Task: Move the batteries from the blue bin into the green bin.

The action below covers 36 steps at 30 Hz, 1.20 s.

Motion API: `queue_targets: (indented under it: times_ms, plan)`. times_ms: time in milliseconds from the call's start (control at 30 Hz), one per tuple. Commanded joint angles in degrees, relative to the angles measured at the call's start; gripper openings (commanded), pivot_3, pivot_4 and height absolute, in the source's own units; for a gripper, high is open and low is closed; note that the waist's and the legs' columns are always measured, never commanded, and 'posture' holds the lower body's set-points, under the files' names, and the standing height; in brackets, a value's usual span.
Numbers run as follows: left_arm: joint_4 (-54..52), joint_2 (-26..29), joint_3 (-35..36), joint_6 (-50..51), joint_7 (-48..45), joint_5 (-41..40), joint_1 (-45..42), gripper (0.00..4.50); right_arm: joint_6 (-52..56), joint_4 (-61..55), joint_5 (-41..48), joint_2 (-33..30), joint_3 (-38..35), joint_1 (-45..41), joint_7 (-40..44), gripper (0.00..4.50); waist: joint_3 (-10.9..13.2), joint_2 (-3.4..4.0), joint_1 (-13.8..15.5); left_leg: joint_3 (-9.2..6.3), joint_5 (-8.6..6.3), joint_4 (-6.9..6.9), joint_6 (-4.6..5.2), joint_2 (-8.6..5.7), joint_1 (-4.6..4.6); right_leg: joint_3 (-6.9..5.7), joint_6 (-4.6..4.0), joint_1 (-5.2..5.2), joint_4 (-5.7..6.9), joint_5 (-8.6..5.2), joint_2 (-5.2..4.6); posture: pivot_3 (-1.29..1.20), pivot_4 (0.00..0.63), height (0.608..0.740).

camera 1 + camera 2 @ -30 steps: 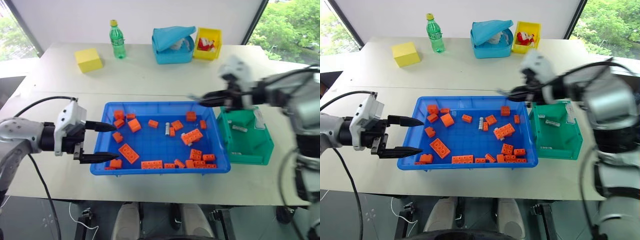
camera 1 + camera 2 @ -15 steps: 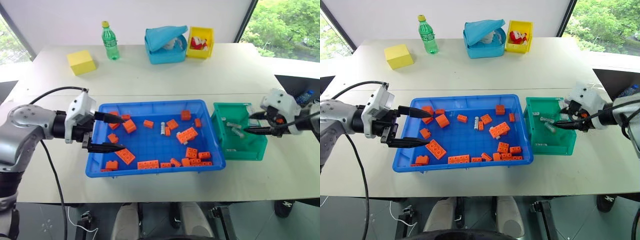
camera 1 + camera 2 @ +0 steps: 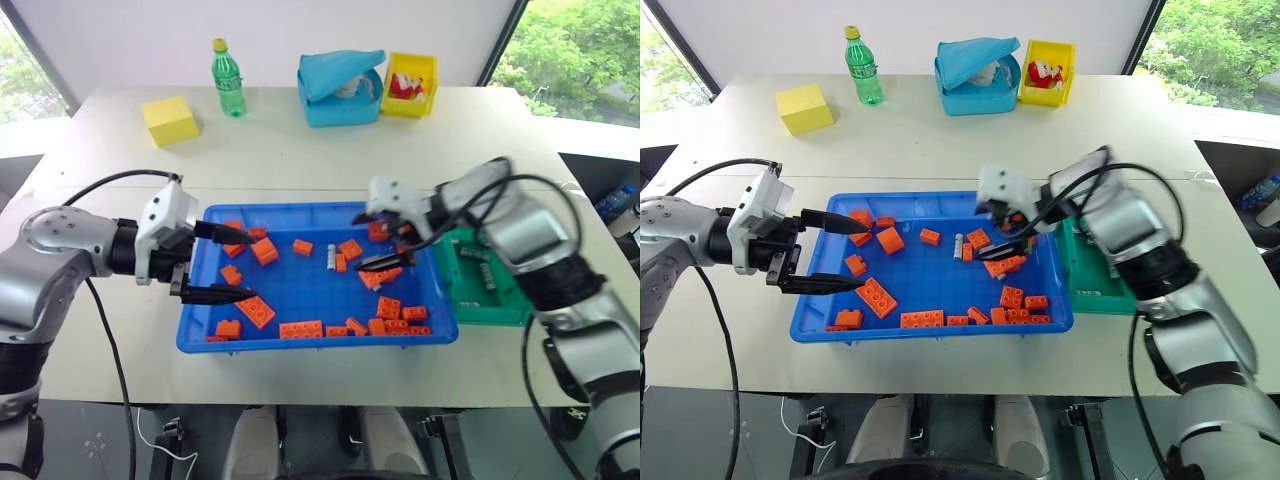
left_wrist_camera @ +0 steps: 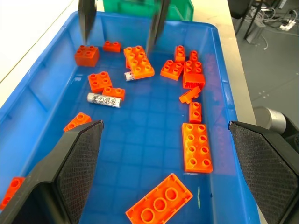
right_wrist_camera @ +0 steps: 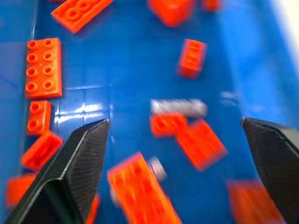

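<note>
With fingers apart and empty, the right gripper (image 3: pixel 385 243) hangs over the blue bin (image 3: pixel 205 330), which holds two batteries (image 4: pixel 105 99) among bricks (image 3: pixel 256 311), at nine o'clock of the green bin (image 3: pixel 497 310); next, I judge, it lowers onto one cell; the left gripper (image 3: pixel 228 265) waits, fingers spread.

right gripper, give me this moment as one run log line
phase: reaching | right gripper: open, empty, over blue bin | target: battery among orange bricks | left gripper: open, empty | green bin: holds batteries

A: Can you read anything on the battery (image 4: pixel 105 99) ahead of the left gripper (image 4: pixel 166 161)?
B: Dark marks on its wrap, nothing legible. Nothing else carries readable text.
</note>
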Motion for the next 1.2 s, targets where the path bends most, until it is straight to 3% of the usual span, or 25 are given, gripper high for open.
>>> queue_targets:
  times_ms: [33,267,533,633,700,733,767,967,1200]
  plan:
    - [-2.9,0.9,2.7,0.7,1.2,-1.2,0.8,4.50,-5.0,5.8,-3.5,3.3,1.3,-3.8,-0.7,4.40,0.0,0.00,0.0,0.00,0.00,0.01,0.00,0.00,-0.02,0.00,0.00,-0.03,0.02,0.00,0.00,0.00,0.150,0.736]
    - [-6.2,1.6,5.9,2.2,3.5,-2.7,4.4,4.50,-12.3,18.4,-8.1,9.4,3.0,-5.4,-0.7,4.40,0.0,-0.01,-0.1,-0.03,0.01,0.01,0.00,0.01,-0.10,-0.01,0.01,-0.17,0.11,0.01,0.04,0.00,0.150,0.736]
    - [-7.2,2.3,7.0,2.9,4.6,-3.5,5.1,4.50,-14.2,23.0,-10.2,12.6,3.4,-3.9,0.8,4.40,0.0,-0.01,-0.1,-0.03,0.01,0.01,-0.01,0.01,-0.10,-0.01,0.00,-0.18,0.14,0.01,0.03,0.00,0.150,0.736]
    - [-6.6,2.3,6.3,2.9,4.7,-3.6,3.9,4.50,-13.3,22.4,-10.2,13.1,2.4,-3.9,0.2,3.54,0.0,-0.02,-0.2,-0.03,0.01,0.01,-0.01,0.01,-0.09,-0.02,0.00,-0.16,0.15,0.01,0.03,0.00,0.150,0.736]
    - [-6.4,2.1,6.0,2.8,4.5,-3.5,3.6,4.50,-12.3,20.3,-9.4,12.9,1.4,-3.9,0.5,2.51,0.0,-0.02,-0.2,-0.03,0.02,0.02,-0.02,0.01,-0.09,-0.01,0.00,-0.17,0.17,0.01,0.03,0.00,0.150,0.736]
    - [-6.1,2.0,5.6,2.7,4.3,-3.3,3.2,4.50,-10.9,18.1,-8.5,12.3,0.5,-3.8,1.1,2.20,0.0,-0.02,-0.1,-0.03,0.02,0.02,-0.03,0.01,-0.08,-0.01,0.00,-0.17,0.18,0.01,0.03,0.00,0.150,0.736]
    - [-5.7,1.8,5.3,2.5,4.3,-3.1,2.9,4.50,-9.2,15.9,-7.7,11.7,-0.3,-3.7,1.5,2.20,0.0,-0.01,-0.1,-0.03,0.02,0.02,-0.03,0.01,-0.09,-0.01,0.00,-0.18,0.19,0.01,0.03,0.00,0.150,0.736]
    - [-2.8,0.1,2.2,1.3,3.4,-1.6,-0.5,4.50,9.5,-1.7,0.3,3.7,-10.9,-4.2,2.5,2.20,0.0,-0.02,0.3,-0.05,0.03,0.03,-0.04,0.00,-0.15,-0.06,0.01,-0.21,0.19,0.01,0.00,0.00,0.150,0.736]
    - [1.3,-1.7,-1.3,-1.2,0.5,0.4,-4.2,4.50,17.4,-10.1,5.0,-17.4,-24.4,4.6,2.3,2.20,0.0,-0.06,1.3,-0.05,0.02,0.04,-0.03,-0.02,-0.19,-0.09,0.00,-0.21,0.08,0.00,-0.01,0.00,0.150,0.736]
